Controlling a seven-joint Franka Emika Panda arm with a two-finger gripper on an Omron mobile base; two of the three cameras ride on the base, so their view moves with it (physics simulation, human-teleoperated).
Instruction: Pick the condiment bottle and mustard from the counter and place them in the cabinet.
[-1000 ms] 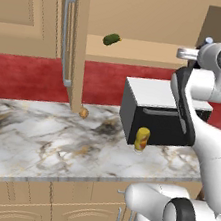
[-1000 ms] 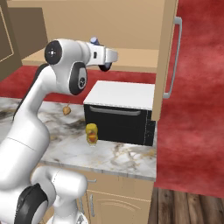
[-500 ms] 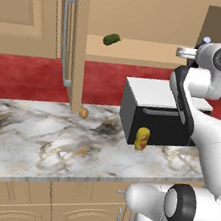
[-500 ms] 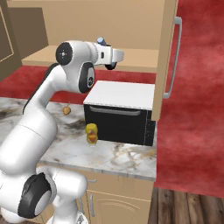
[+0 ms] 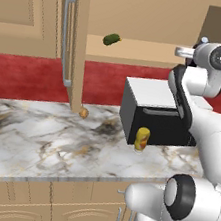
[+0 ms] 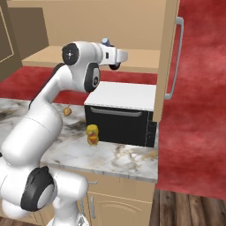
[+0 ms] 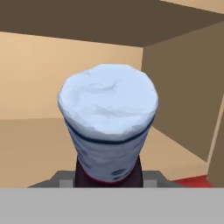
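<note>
The claw (image 7: pixel 108 175) is clamped on the small dark brown-purple condiment bottle with its blue-grey cap (image 7: pixel 108 120). In the hand view the cap looms large, pointing into the tan wooden wall cabinet (image 7: pixel 39 78), with the bare inner shelf below it and a side wall to the right.

In the left base view, the white arm rises at the right and its hand reaches left, level with the open cabinet (image 5: pixel 147 17). The claw (image 5: pixel 178 51) sits at the shelf's front edge. A small green pickle-like thing (image 5: pixel 111 40) lies further left on the shelf. Below, the small yellow squeeze bottle of mustard (image 5: pixel 142 139) stands upright on the white and grey marble counter (image 5: pixel 36 141), just in front of the black-and-white microwave box (image 5: pixel 153 111). A small brown round thing (image 5: pixel 83 112) rests on the counter at the foot of the open cabinet door (image 5: pixel 75 41).

In the right base view, the claw (image 6: pixel 126 56) points right toward the shelf, the bottle's cap (image 6: pixel 106 41) just showing above the hand. The mustard (image 6: pixel 92 134) stands near the microwave's front left corner.

As I judge it, the first bottle is held at the cabinet mouth but not yet set down; the mustard is untouched.
</note>
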